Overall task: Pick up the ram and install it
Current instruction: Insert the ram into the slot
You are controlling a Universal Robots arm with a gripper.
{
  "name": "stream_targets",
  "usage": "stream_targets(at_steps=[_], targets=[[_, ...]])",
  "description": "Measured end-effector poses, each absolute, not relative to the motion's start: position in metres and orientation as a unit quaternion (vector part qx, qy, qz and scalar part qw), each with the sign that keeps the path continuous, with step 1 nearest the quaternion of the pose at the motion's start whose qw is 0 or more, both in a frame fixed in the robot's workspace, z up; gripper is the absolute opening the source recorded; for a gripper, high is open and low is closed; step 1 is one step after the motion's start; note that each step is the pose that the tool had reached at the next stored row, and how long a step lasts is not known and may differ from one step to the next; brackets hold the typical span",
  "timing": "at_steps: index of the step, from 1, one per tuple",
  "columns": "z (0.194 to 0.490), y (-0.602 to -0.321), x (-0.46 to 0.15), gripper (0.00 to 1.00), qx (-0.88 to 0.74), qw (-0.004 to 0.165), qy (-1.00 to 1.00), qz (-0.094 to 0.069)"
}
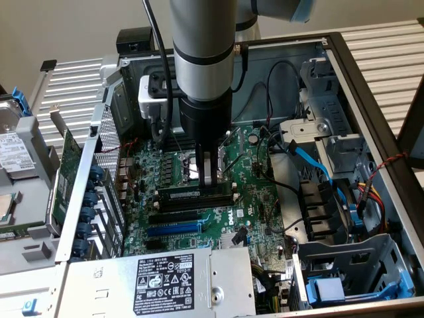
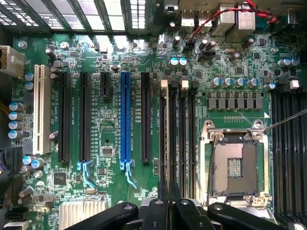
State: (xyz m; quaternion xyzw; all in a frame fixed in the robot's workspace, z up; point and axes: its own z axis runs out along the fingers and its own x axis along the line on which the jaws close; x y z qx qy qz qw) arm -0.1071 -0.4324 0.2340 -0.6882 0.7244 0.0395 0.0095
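fingers (image 2: 163,199) of the black two-finger gripper (image 1: 211,184) are pinched together on the top edge of the ram (image 1: 189,194), a long thin green circuit-board stick with a white label. it stands upright in a black memory slot near the empty silver cpu socket (image 2: 235,165). a good seat likely needs straight, even downward pressure until the white end clips (image 2: 184,85) latch. the clips are in view, but i cannot tell whether the ram is fully seated; in the wrist view it is edge-on and hard to pick out.

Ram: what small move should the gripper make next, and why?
Likely a gentle straight push down. The gripper, shut on the ram, holds it upright along the memory slots beside the CPU socket; whether it is fully seated cannot be told.
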Motion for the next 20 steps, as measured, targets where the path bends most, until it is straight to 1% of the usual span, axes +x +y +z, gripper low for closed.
stream_targets(at_steps=[20], targets=[[0.2314,-0.4318,-0.1077,0.12,-0.688,0.008,0.724,0.038]])
